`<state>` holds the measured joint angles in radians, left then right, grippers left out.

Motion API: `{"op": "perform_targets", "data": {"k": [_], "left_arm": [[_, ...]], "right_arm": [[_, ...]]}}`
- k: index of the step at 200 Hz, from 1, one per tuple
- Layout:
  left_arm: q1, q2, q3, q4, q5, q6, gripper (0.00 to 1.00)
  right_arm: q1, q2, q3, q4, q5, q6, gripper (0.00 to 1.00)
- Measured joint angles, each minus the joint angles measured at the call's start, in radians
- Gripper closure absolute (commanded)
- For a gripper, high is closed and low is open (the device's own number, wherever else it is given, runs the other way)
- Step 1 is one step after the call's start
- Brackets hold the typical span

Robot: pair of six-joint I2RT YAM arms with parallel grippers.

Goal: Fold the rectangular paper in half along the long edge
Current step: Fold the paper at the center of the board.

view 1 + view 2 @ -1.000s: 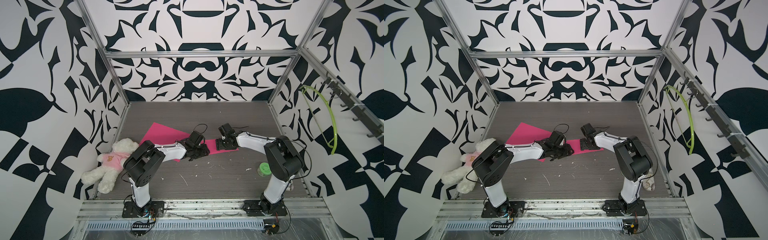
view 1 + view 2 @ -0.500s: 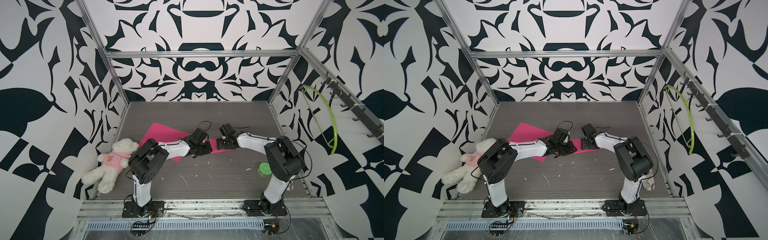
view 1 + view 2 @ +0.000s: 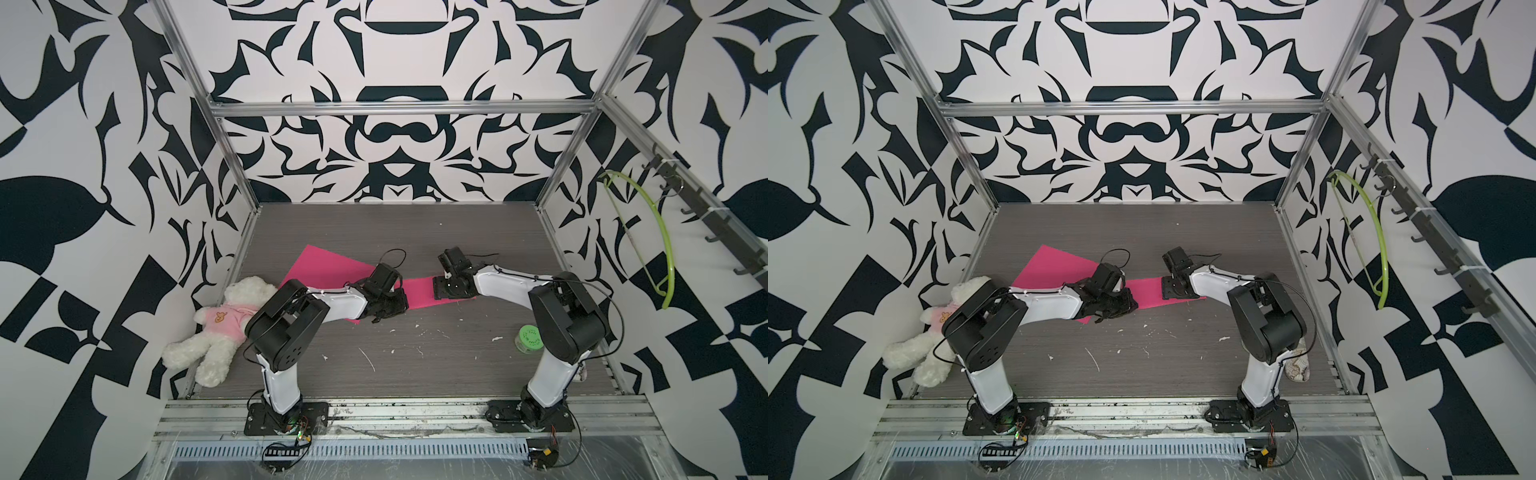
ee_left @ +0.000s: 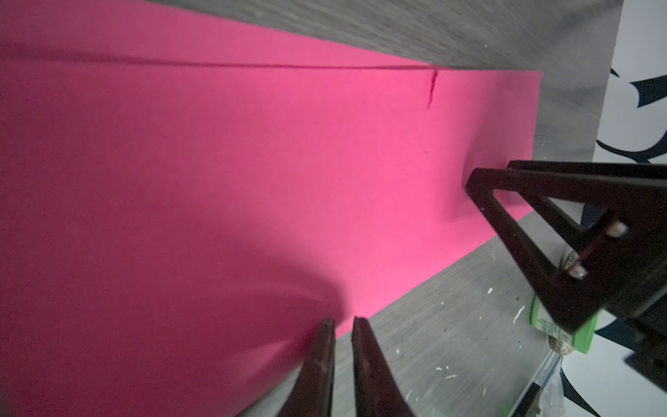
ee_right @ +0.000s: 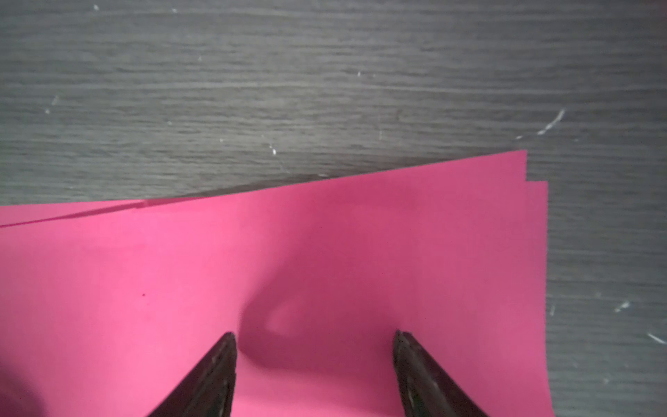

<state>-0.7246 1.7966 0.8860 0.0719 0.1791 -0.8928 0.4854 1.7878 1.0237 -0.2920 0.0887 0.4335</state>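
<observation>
Both top views are showing me a bear [image 3: 216, 332] lying at the table's [image 3: 415, 232] left edge. Right of it, pink paper [image 3: 328, 266] is lying flat across the table's middle, doubled over, its layers slightly offset. My left gripper [image 3: 382, 309] is sitting low at the sheet's near edge. Its fingers [image 4: 317, 364] are almost together, and I cannot tell whether they are pinching anything. My right gripper [image 3: 451, 289] is standing over the paper's right end, fingers spread apart. A green tub [image 3: 528, 338] is sitting farther right.
</observation>
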Motion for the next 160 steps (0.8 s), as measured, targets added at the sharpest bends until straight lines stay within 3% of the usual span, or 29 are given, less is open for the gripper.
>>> {"op": "perform_targets", "data": {"k": [65, 115, 133, 160], "left_arm": [[0.082, -0.148, -0.17, 0.0, -0.017, 0.0, 0.83], [0.085, -0.196, -0.176, -0.073, -0.055, 0.0, 0.77], [0.05, -0.217, -0.156, -0.146, -0.105, -0.003, 0.68], [-0.055, -0.254, -0.125, -0.225, -0.184, -0.034, 0.43]], "right_arm": [[-0.009, 0.0, 0.0, 0.0, -0.005, -0.01, 0.3], [-0.017, 0.0, 0.012, -0.017, -0.024, -0.015, 0.29], [-0.019, -0.013, 0.013, -0.027, -0.036, -0.016, 0.21], [-0.016, -0.11, 0.003, -0.031, -0.043, -0.018, 0.14]]}}
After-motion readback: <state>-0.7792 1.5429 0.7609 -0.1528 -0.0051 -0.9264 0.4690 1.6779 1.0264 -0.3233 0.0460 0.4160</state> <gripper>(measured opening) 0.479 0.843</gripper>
